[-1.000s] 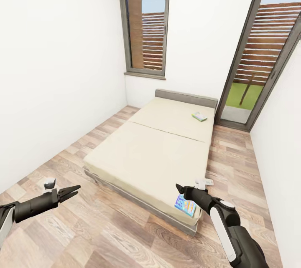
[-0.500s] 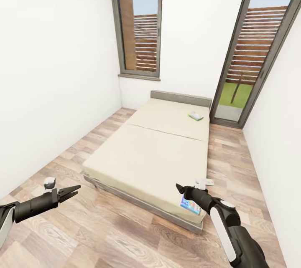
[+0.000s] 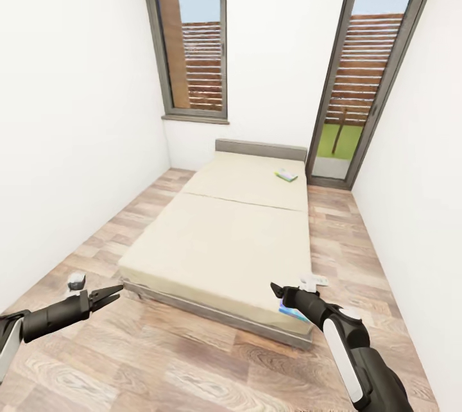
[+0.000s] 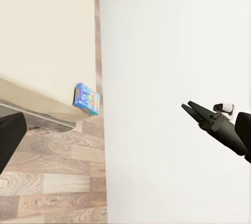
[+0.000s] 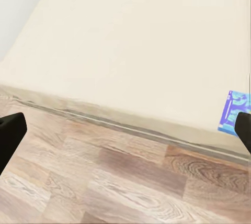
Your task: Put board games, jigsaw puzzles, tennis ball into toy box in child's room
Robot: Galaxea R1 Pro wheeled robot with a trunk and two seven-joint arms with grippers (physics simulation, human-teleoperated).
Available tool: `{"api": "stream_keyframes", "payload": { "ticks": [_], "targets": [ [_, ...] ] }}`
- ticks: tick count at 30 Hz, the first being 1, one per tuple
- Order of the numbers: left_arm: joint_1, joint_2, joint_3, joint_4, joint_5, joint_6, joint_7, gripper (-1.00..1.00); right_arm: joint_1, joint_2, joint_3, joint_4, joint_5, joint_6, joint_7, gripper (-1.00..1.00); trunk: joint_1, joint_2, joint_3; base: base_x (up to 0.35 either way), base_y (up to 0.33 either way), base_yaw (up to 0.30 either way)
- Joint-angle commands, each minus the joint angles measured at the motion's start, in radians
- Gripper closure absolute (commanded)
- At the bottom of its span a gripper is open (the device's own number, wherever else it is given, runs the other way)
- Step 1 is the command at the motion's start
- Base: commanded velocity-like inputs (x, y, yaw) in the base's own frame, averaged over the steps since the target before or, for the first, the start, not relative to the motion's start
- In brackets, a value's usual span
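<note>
2 board games lie on the bed (image 3: 218, 239): a blue one (image 3: 292, 311) at lower right, a green one (image 3: 286, 175) above centre. Left claw (image 3: 114, 293) looks open; right claw (image 3: 274, 289) does too.

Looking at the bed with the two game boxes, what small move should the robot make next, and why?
Probably roll closer to the cream bed and reach the right gripper toward the blue board game box at its near corner. Both grippers hang empty over the wood floor, and the second game box lies far off by the headboard.
</note>
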Motion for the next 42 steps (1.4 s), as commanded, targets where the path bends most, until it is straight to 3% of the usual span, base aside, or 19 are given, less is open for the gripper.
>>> {"api": "stream_keyframes", "payload": {
  "ticks": [1, 16, 42],
  "targets": [
    [0.000, 0.000, 0.000, 0.000, 0.003, 0.009, -0.002, -1.00, -0.001, 0.001, -0.001, -0.001, -0.001, 0.006, 0.002, -1.00, 0.001, -0.002, -0.002, 0.058, 0.189, -0.274],
    [0.000, 0.002, 0.001, 0.001, 0.003, 0.007, -0.002, -1.00, -0.001, 0.001, -0.004, -0.001, -0.001, 0.005, 0.002, -1.00, 0.001, -0.002, -0.002, 0.163, 0.117, -0.276],
    [0.000, 0.002, 0.002, 0.000, 0.003, 0.008, -0.002, -1.00, -0.001, 0.001, -0.004, 0.001, -0.001, 0.004, 0.001, -1.00, 0.001, -0.002, -0.002, 0.088, 0.231, -0.277]
  ]
}}
